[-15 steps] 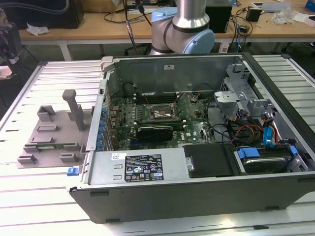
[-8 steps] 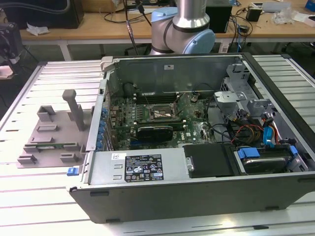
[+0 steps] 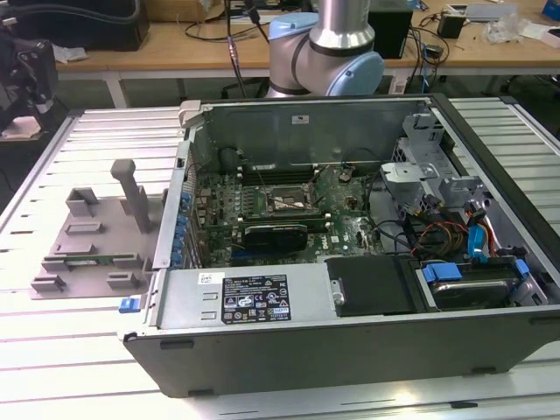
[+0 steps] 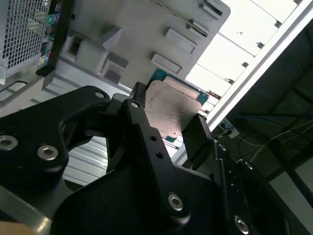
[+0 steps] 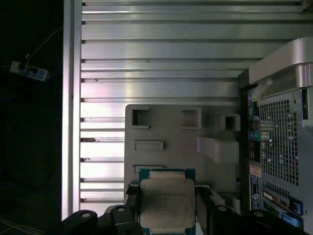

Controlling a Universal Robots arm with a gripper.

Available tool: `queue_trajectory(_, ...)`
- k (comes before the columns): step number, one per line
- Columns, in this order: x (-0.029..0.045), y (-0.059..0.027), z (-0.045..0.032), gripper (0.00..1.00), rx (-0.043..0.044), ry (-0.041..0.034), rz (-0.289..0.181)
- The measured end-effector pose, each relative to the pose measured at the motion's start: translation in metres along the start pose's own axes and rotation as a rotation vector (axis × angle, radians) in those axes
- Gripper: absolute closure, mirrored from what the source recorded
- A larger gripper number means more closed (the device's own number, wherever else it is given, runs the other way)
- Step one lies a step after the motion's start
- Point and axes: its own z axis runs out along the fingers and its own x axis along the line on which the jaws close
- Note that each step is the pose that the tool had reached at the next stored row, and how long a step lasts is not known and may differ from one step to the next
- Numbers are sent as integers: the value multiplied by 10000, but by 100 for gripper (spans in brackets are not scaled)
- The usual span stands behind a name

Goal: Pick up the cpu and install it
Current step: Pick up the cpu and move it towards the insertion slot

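In both wrist views the cpu [image 5: 166, 203] [image 4: 172, 110], a flat square chip with a silver-grey metal top on a green board, sits between my black fingers [image 5: 204, 201] [image 4: 141, 115]. My gripper [image 5: 167, 208] [image 4: 168, 122] is shut on it, pinching two opposite edges. The chip hangs in the air above the grey plastic fixture [image 5: 166, 129] [image 4: 146, 29] [image 3: 87, 236], beside the open computer case [image 3: 350, 262]. Inside the case, the motherboard's cpu socket [image 3: 280, 203] lies in the middle of the board.
The case's perforated rear panel [image 5: 283, 147] [image 4: 24, 29] stands close beside the fixture. A black expansion card [image 3: 276, 234] sits just below the socket. Cables and drive bays [image 3: 455, 236] fill the exterior view's right. The arm's base [image 3: 337, 44] rises behind the case. The ribbed metal table [image 5: 161, 49] extends beyond the fixture.
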Motion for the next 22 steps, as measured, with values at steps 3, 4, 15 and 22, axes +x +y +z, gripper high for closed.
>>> queue_trajectory(3,-88,1,1,45,0,-2,0)
queue_trajectory(4,-118,1,0,45,0,-1,0)
queue_trajectory(15,-497,0,-1,45,-1,-1,0)
queue_trajectory(22,-1090,-4,-3,45,0,0,1)
